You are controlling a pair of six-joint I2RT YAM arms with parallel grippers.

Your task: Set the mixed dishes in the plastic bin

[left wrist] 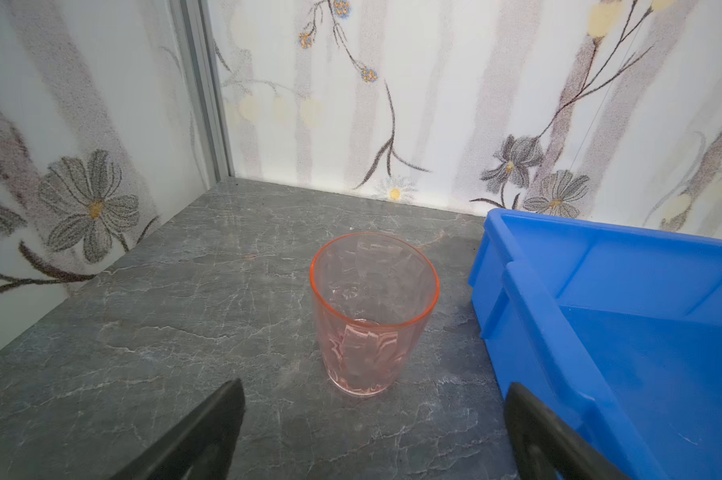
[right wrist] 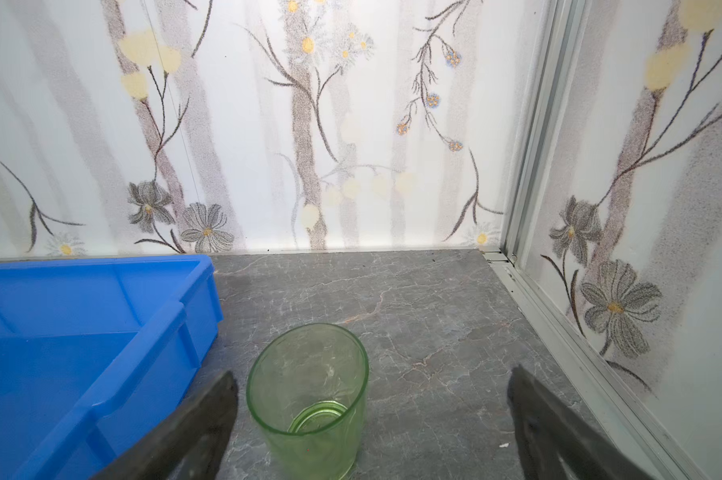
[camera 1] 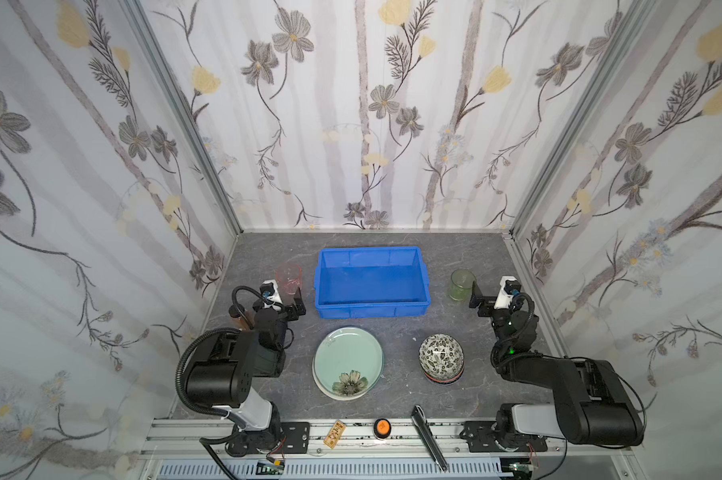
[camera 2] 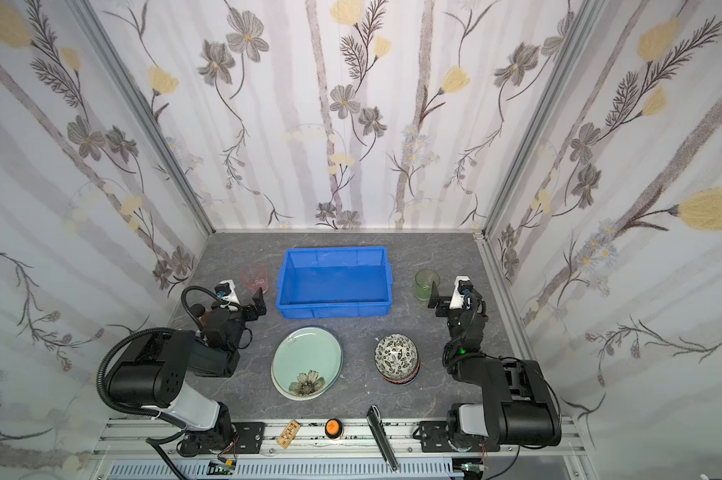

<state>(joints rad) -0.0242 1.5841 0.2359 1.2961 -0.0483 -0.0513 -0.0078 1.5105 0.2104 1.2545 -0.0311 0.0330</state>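
The blue plastic bin [camera 1: 371, 309] [camera 2: 334, 309] stands empty at the back middle. A pink tumbler [camera 1: 288, 277] [left wrist: 371, 316] stands upright left of it, just ahead of my open left gripper [camera 1: 292, 299] [left wrist: 375, 390] and centred on the gap. A green tumbler [camera 1: 461, 284] [right wrist: 309, 399] stands right of the bin. My open right gripper [camera 1: 481, 293] [right wrist: 373, 372] is at it, the glass close to the bin-side finger, not gripped. A pale green flower plate [camera 1: 348, 361] lies on another plate in front. A black-white bowl [camera 1: 441, 353] tops a bowl stack.
An amber jar [camera 1: 240, 320] stands half hidden behind the left arm. On the front rail lie a wooden tag [camera 1: 335, 432], an orange knob [camera 1: 382, 427] and a long metal strip [camera 1: 429, 438]. Flowered walls close in the grey table [camera 1: 392, 328] on three sides.
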